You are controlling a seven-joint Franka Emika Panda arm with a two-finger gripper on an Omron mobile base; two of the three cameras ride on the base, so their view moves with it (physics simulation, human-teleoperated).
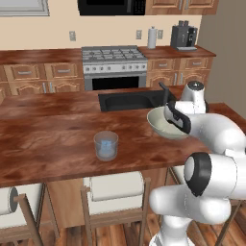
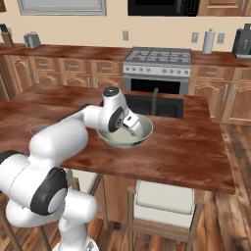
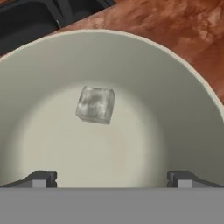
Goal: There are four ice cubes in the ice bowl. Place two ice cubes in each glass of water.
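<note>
One ice cube [image 3: 96, 104] is sitting on the floor of the ice bowl [image 3: 183, 113], a bit off-centre, and it's the one cube I can make out in there. The gripper [image 3: 111, 179] hangs right over the bowl with its jaws spread wide, holding nothing. So this looks like the reach-in for a pickup. Next move: drop down, straddle the cube, close, then carry it to a glass. The blue-tinted glass of water [image 1: 105, 145] stands on the counter [image 1: 48, 144], well apart from the bowl; can't tell if there's ice in it, too small.
</note>
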